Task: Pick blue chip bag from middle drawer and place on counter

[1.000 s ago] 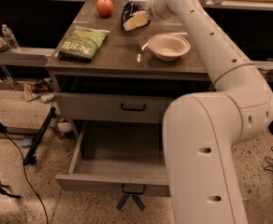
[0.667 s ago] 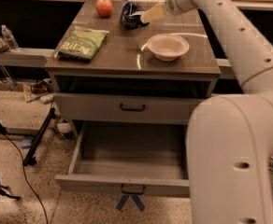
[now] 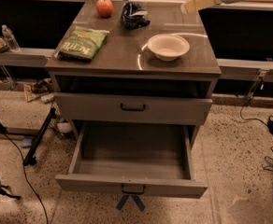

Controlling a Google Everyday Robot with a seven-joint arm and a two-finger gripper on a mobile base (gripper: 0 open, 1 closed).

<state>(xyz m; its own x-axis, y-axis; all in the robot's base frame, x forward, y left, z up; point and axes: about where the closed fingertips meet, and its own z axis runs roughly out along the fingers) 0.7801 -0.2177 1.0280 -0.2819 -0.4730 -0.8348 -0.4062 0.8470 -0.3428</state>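
Grey-brown counter (image 3: 127, 55) up top, and the blue chip bag (image 3: 134, 15) sits at its back, beside the apple (image 3: 104, 7): delivery looks done. The open drawer (image 3: 132, 183) lies bare. The gripper (image 3: 190, 6) hangs well right of the bag, carrying nothing; whether the claw is apart or together, can't tell.

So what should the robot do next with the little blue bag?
Probably just draw the gripper away to the right and stop. The small dark-blue and white foil chip bag already lies on the flat grey-brown counter, beside the round red apple, apart from the gripper, which hangs near the counter's back right corner. The open grey drawer looks empty.
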